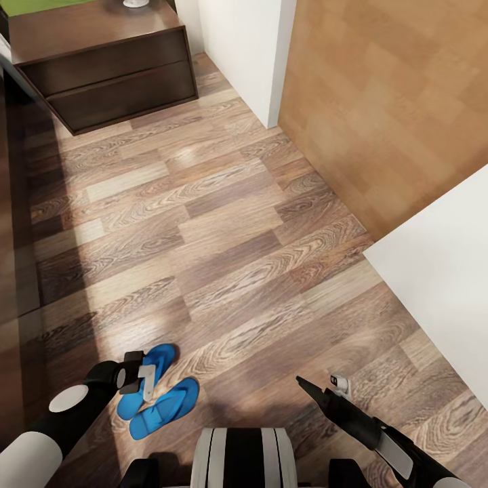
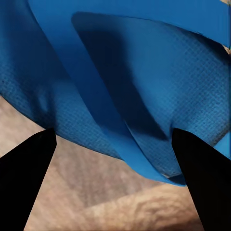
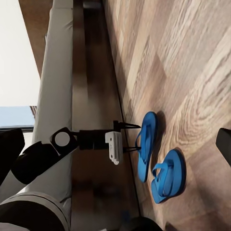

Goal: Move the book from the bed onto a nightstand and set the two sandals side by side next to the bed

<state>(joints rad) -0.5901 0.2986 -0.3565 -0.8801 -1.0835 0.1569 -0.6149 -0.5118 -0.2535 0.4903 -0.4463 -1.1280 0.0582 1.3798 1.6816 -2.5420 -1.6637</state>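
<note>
Over on the left, along the dark brown wooden frame of the low bed (image 3: 96,96) with its light-grey mattress (image 3: 57,86), the robot's left gripper (image 1: 144,377) hangs low over the nearer-to-bed bright blue flat sandal (image 1: 150,379), its two black fingers (image 2: 29,168) spread apart on either side of the sandal's edge, with nothing clamped between them. The second blue sandal (image 1: 166,407) lies just beside the first on the grey-brown wood-plank floor (image 1: 224,230), angled slightly away from it. Farther back stands the dark-brown glossy two-drawer nightstand (image 1: 115,74). To the right, the right gripper (image 1: 308,388) hovers above bare floor; I cannot tell how its fingers stand. Beyond it rises a white wall (image 1: 440,271).
</note>
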